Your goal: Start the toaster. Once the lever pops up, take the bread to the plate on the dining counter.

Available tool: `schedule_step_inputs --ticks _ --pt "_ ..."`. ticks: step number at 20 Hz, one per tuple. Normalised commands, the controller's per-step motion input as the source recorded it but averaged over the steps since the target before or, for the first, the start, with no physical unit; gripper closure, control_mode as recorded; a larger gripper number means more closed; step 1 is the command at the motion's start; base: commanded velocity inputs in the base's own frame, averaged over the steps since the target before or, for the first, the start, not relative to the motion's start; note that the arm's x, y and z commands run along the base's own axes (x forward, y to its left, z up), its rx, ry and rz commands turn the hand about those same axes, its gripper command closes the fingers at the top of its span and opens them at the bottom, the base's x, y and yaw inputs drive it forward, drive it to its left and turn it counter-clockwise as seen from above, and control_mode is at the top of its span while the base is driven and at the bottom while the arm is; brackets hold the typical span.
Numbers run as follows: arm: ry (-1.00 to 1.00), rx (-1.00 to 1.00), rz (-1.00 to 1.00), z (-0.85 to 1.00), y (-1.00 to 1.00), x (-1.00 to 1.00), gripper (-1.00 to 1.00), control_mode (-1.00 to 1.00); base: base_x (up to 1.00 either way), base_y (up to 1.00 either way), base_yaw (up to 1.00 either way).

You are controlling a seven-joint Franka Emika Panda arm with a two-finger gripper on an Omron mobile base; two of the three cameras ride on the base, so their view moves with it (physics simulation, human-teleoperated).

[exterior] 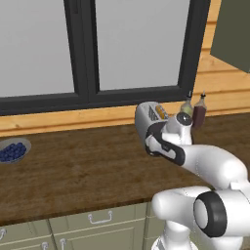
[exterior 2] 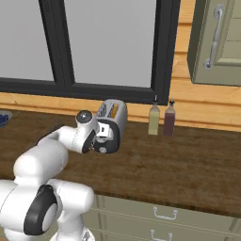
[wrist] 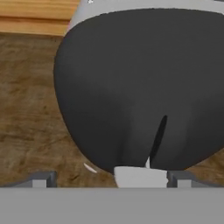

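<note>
Gripper (wrist: pixel 107 179) jaws stand wide apart and hold nothing; in the hand view they sit right at the toaster's (wrist: pixel 144 87) black end panel, where a dark slot runs down toward a pale tab that is probably the lever (wrist: pixel 142 177), though it is too close to be sure. Pressing well means keeping one fingertip squarely over that tab and pushing straight down the slot, without shoving the toaster sideways.

From the left base view, the toaster (exterior: pixel 149 117) stands on the wooden counter (exterior: pixel 73 166) under the window, bread (exterior: pixel 161 113) in its slots, two bottles (exterior: pixel 194 110) just beside it on the right.

From the right base view, open counter lies in front, while the bottles (exterior 2: pixel 161 118) limit room on that side.
</note>
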Motion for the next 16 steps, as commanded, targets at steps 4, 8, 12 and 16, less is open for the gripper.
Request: schedule_step_inputs --ticks 4,8,12,16 --pt "0.00 0.00 0.00 -0.63 0.01 0.00 -1.00 -1.00 0.00 0.00 0.00" --pt "0.00 0.00 0.00 -0.64 0.01 0.00 -1.00 -1.00 0.00 0.00 0.00" --pt "-0.01 0.00 0.00 -0.29 0.00 -0.08 -1.00 -1.00 0.00 0.00 0.00" --pt "-0.18 0.00 -0.05 0.77 0.00 -0.79 -1.00 -1.00 0.00 0.00 0.00"
